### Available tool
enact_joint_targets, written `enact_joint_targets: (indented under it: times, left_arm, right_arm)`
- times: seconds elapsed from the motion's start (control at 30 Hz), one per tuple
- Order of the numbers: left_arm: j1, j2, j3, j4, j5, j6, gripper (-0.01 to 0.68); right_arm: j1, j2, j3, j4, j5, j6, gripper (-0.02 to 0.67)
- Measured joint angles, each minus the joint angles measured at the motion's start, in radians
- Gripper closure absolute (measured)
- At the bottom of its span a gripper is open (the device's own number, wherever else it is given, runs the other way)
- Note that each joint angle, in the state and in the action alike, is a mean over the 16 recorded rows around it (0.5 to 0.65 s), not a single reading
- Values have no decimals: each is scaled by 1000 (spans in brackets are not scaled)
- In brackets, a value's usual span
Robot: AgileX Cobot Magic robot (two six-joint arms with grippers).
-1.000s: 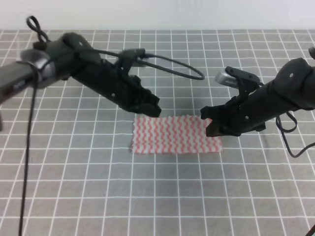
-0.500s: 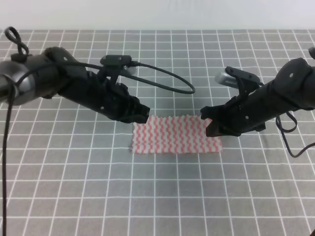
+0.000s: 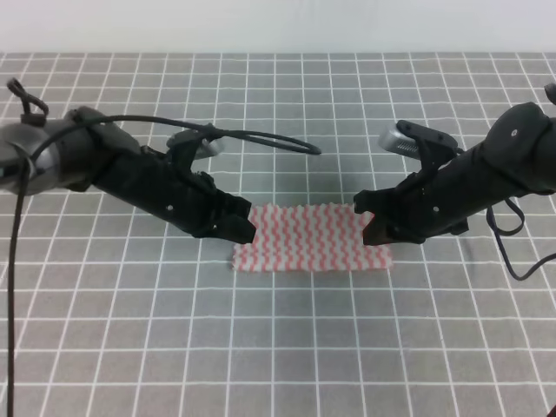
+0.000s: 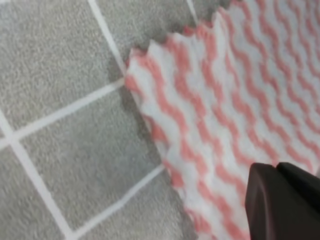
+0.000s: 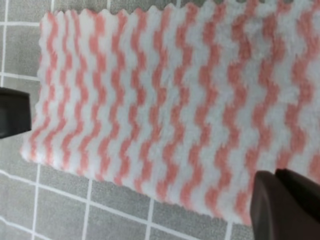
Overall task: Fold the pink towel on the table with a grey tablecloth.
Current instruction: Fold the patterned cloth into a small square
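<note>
Pink towel [image 3: 308, 237] lies flat on the grey gridded tablecloth [image 3: 278, 347]; both arms' fingers' state is unclear.

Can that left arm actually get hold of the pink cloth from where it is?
Probably yes. The left gripper is already at the left edge of the pink towel, which lies flat on the grey tablecloth, and nothing lies between them. Whether its fingers are open is unclear.

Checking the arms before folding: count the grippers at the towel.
2: left gripper at the towel's left end, right gripper at its right end.
</note>
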Motion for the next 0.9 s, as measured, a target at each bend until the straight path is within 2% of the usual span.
enact_joint_targets:
  times: [0.23, 0.67, 0.9]
  left_arm:
    - [-2, 33, 2, -5, -11, 5, 676]
    - [-3, 58, 1, -2, -7, 4, 676]
    - [-3, 58, 0, 11, 6, 4, 676]
  right_arm:
    - [0, 0, 0, -1, -13, 1, 634]
    - [-49, 1, 0, -3, -15, 20, 510]
    - [-77, 17, 0, 3, 14, 32, 487]
